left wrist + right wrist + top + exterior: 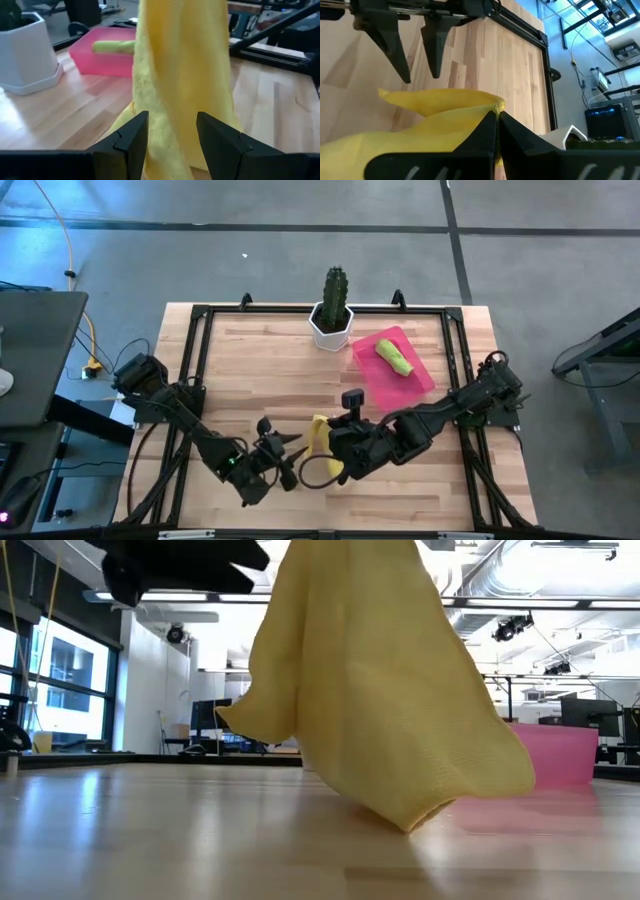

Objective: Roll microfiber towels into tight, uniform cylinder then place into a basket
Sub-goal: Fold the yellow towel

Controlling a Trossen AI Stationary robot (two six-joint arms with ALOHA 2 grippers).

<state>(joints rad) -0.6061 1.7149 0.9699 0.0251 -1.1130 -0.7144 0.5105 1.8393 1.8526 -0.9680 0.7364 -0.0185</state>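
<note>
Two towels in play: yellow towel hangs lifted near the table's front middle, lime green towel lies rolled inside the pink basket. Basket sits toward the table's far right, just beside the white hexagonal cactus pot.

Right tool is pinched together on an upper edge of the yellow towel, cloth bunched right at the fingertips. In the low view the yellow towel drapes down in a loose cone, its bottom fold touching or just above the wood; cannot tell which. Basket shows behind it.

Left tool sits just left of the towel in the high view, fingers spread apart, with the yellow towel hanging in front of and partly between them; not clamped on it. Left wrist view also shows the basket with the green roll in it and the pot beside it. Right wrist view shows the left tool from across, jaws parted, just beyond the cloth.
</note>
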